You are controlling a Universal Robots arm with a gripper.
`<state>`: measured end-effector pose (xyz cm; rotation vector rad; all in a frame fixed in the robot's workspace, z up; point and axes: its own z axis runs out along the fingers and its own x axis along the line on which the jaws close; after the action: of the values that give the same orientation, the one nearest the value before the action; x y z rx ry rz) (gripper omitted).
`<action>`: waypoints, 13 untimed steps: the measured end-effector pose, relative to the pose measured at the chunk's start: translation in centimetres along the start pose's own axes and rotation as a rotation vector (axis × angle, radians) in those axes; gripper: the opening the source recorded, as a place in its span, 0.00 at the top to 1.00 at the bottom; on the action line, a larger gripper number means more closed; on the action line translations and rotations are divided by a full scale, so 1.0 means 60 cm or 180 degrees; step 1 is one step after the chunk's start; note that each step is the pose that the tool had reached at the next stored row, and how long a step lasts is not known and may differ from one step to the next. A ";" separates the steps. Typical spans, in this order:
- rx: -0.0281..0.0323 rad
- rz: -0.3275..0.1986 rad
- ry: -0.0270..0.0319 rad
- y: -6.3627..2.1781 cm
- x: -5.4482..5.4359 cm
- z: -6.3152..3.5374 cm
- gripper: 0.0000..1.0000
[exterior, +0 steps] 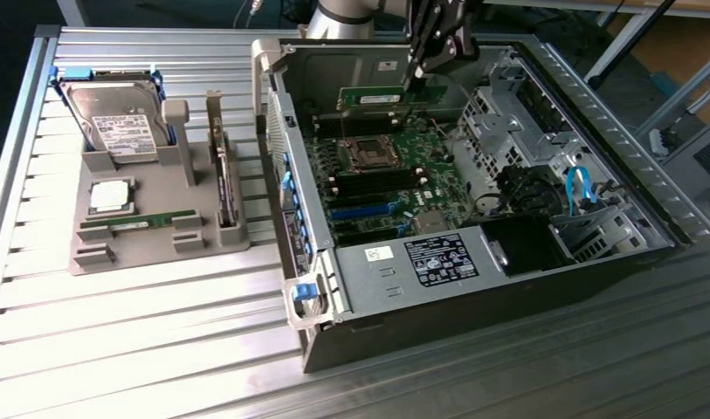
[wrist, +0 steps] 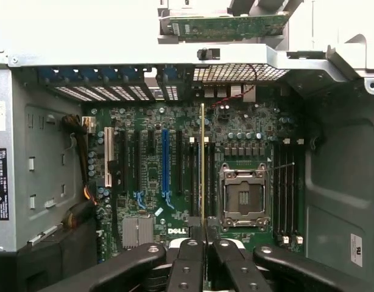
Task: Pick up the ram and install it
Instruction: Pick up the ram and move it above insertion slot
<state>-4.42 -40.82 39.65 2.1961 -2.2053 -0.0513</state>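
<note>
Installation is under way: my black two-fingered tool [wrist: 203, 230] grips the long, thin green ram stick [exterior: 389, 98] edge-down over the green motherboard's [wrist: 150, 182] black memory slots [wrist: 193, 176], and seating it, I judge, demands exact slot alignment.

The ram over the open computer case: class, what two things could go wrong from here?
1. The ram, clamped in the jaws, hangs edge-on above narrow, closely spaced memory slots; a small offset could set it in the wrong slot or between two of them.
2. The open processor socket lies right beside those slots; a slip or tilt might knock the stick into its exposed contacts.
</note>
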 end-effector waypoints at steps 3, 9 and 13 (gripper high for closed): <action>0.0000 0.0000 0.0000 0.000 0.000 0.000 0.88; 0.0000 0.0000 -0.0001 -0.001 0.000 0.018 0.88; 0.0000 0.0000 0.0000 -0.002 0.000 0.034 0.88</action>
<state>-4.39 -40.81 37.62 2.1960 -2.2054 -0.0513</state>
